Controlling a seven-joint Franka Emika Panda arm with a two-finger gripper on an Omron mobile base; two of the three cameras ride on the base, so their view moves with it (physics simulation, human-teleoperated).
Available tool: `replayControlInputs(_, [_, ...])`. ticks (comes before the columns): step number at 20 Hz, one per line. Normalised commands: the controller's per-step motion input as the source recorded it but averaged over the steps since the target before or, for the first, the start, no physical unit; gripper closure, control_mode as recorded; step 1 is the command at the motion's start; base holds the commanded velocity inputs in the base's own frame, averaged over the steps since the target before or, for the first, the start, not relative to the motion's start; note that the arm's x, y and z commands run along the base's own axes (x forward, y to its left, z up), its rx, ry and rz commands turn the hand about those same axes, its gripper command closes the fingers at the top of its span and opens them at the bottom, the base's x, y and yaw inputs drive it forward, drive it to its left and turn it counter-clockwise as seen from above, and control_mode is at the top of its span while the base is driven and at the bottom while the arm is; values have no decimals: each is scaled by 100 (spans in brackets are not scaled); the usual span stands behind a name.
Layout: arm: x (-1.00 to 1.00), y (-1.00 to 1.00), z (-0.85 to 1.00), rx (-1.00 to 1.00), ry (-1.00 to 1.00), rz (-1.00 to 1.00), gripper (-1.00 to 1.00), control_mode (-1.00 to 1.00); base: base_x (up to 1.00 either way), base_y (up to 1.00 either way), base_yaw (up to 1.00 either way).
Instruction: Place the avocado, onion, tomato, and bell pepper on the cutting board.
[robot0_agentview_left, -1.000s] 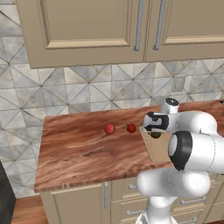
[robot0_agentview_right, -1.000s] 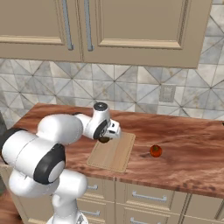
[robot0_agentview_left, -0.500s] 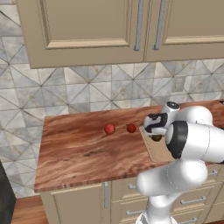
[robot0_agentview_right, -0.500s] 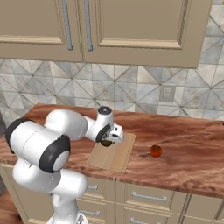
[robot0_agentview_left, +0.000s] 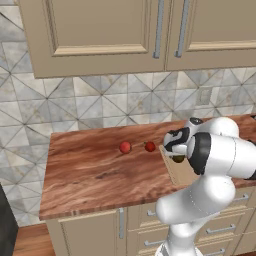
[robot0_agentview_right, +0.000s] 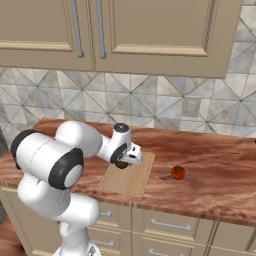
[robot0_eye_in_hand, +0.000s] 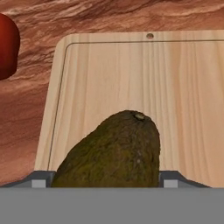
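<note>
1. Two-finger dark gripper (robot0_eye_in_hand: 105, 183) is closed on the dark olive-green, rough-skinned avocado (robot0_eye_in_hand: 111, 151). One grey fingertip (robot0_eye_in_hand: 41, 179) shows at each flank of the fruit, pressed against it.
2. Avocado sits between the fingers, over the flat pale tan wooden cutting board (robot0_eye_in_hand: 183, 96) with rounded corners. Right base view puts the gripper (robot0_agentview_right: 123, 161) at the board's (robot0_agentview_right: 132, 177) back part. Whether the fruit touches the wood or hangs just above it, cannot tell.
3. Long axis in the hand view runs from the fingers outward and leans slightly to one side. The narrower stem end, marked by a small pale scar, points away from the fingers toward the board's far edge with the hanging hole. The broad end lies down between the fingers.
4. Risk, judged: an egg-shaped fruit let go above the surface may roll. The nearest board edge lies to the fingers' left in the hand view, so a roll that way could carry it onto the reddish-brown wood counter (robot0_agentview_left: 90, 170).
5. Risk, judged: the grip takes the wide, tapering body, so a slip toward the narrow end is possible if the hand tilts.
6. Beyond the board edge to the fingers' left sits a glossy red ball (robot0_eye_in_hand: 6, 46), near but apart. Left base view shows two red balls (robot0_agentview_left: 125, 147) (robot0_agentview_left: 150, 146) on the counter beside the gripper; a rolling avocado could knock the closer one.
</note>
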Motion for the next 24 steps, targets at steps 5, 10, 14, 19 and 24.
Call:
replayControlInputs(5, [0,0,0,0,0,0,-100,-100,0,0,0])
replayControlInputs(10, [-4,0,0,0,-2,0,-100,-100,0,0,0])
replayControlInputs(14, [-6,0,4,0,-2,0,-100,-100,0,0,0])
replayControlInputs(19, [-2,-3,39,0,0,0,-100,-100,0,0,0])
replayControlInputs(24, [0,0,77,1,0,0,-100,-100,0,0,0])
